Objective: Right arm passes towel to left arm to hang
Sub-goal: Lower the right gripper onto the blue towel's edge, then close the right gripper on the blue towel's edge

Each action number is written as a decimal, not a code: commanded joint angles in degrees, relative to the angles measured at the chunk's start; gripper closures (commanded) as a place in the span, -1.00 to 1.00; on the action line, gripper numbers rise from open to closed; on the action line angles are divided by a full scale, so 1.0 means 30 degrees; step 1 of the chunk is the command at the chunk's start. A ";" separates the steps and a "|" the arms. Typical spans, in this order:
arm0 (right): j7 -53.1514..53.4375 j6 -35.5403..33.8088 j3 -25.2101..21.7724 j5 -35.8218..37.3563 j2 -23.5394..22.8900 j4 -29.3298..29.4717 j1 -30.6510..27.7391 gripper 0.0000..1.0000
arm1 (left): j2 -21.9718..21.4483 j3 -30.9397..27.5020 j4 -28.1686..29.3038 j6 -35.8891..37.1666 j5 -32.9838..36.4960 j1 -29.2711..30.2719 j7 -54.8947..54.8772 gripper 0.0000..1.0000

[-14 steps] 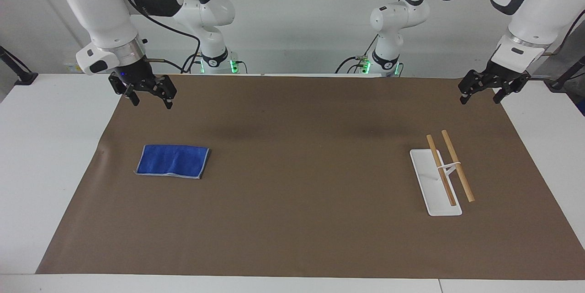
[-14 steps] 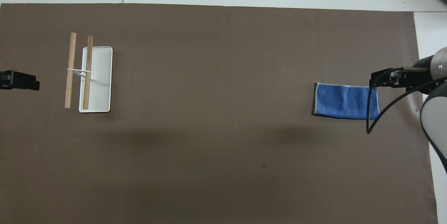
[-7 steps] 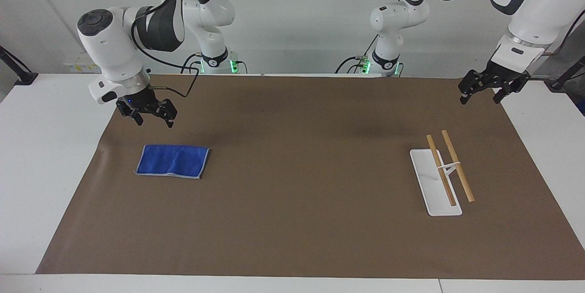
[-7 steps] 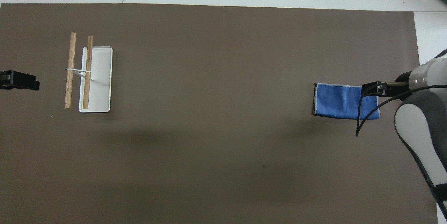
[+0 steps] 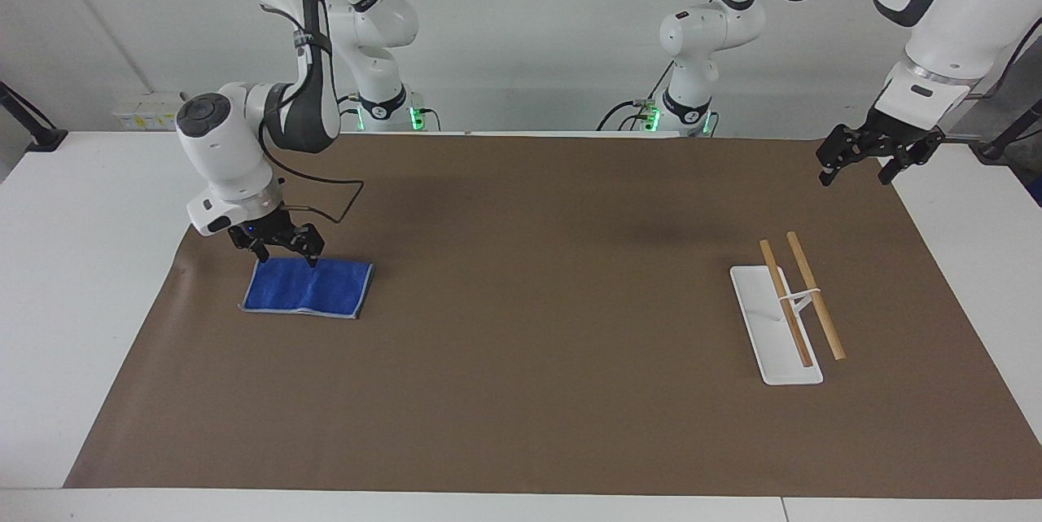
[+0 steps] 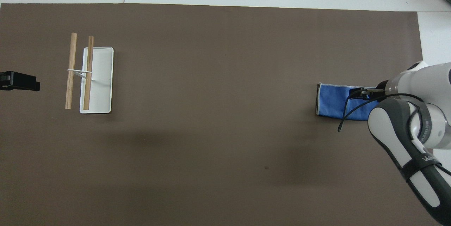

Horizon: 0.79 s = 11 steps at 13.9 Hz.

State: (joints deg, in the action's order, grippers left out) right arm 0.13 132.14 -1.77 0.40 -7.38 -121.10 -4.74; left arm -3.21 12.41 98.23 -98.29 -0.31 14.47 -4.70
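Two grippers show, both with fingers spread and holding nothing. The right gripper sits at the middle left of the facing view, low over the robot-side edge of the towel, its tips clearly above the cloth and not touching it. The towel lies flat on the brown mat toward the right arm's end. The left gripper hangs waiting at the upper right, over the mat's corner, well apart from the white rack with its two wooden bars.
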 commanded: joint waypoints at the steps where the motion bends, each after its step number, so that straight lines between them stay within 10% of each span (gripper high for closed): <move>1: -0.0658 0.1270 0.0091 -0.0369 -0.0525 -0.0210 -0.0235 -1.00 | -0.0453 0.0025 0.0508 -0.0253 0.0308 0.0069 -0.0105 -1.00; 11: -0.0657 0.2678 0.0091 -0.0369 -0.1934 -0.0560 -0.0205 -1.00 | -0.0453 0.0025 0.0508 -0.0253 0.0308 0.0069 -0.0105 -1.00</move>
State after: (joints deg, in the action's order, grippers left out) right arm 0.13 137.83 -1.75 0.40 -12.83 -121.57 -4.76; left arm -3.21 12.41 98.23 -98.29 -0.31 14.47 -4.70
